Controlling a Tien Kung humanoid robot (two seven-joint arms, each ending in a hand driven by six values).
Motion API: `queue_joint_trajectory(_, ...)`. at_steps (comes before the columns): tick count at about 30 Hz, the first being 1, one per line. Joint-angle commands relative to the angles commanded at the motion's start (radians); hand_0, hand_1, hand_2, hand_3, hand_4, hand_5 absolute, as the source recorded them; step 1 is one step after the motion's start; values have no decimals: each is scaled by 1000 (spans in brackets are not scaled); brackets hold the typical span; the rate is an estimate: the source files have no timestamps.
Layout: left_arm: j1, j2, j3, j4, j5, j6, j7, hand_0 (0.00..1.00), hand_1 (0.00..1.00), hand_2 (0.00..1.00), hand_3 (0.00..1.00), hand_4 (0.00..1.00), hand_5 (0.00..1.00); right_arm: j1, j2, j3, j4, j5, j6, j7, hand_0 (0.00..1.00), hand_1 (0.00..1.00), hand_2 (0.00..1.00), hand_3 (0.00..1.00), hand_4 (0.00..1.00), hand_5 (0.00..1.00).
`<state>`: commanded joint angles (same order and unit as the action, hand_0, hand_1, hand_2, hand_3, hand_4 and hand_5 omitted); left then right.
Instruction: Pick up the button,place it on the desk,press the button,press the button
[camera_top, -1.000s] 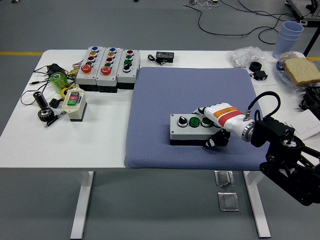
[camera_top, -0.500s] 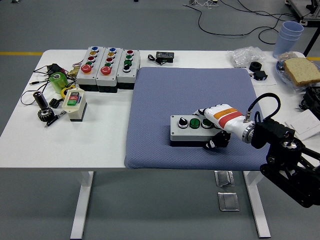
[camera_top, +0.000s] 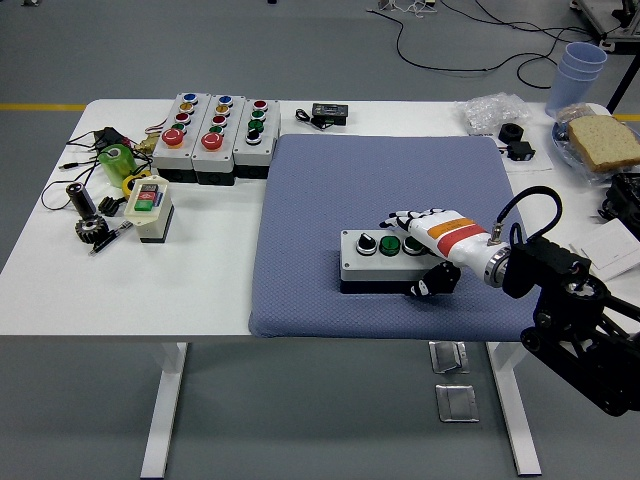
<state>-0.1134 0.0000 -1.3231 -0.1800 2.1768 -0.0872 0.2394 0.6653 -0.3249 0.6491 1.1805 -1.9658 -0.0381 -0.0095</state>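
A grey button box (camera_top: 372, 262) with a black knob and two green buttons lies on the blue mat (camera_top: 380, 175) at its front middle. My right hand (camera_top: 418, 252), white with red and orange stripes, is opening to let go of the box's right end. Its fingers (camera_top: 400, 217) lie over the top and back edge, and the thumb (camera_top: 428, 284) is at the front side. The dark band along the box's front is its black base, and the box rests on the mat. The left arm is out of view.
Three larger button boxes (camera_top: 215, 130) stand at the back left of the white table (camera_top: 60, 290). A small cream switch box (camera_top: 148, 205), a green object and tools lie at the left. Cups (camera_top: 580, 65), bread (camera_top: 605, 140) and small parts sit at the back right.
My right hand has shifted slightly up and left, with its fingers reaching further over the box's back edge. The box's front edge has stayed down on the mat.
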Motion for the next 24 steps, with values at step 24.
queue_joint_trajectory(24,-2,1,-2,0,5,3,0,651,646,643,546,311,849,-121,-88,155,248,45,-158,-6,603,508,667,817,943,230)
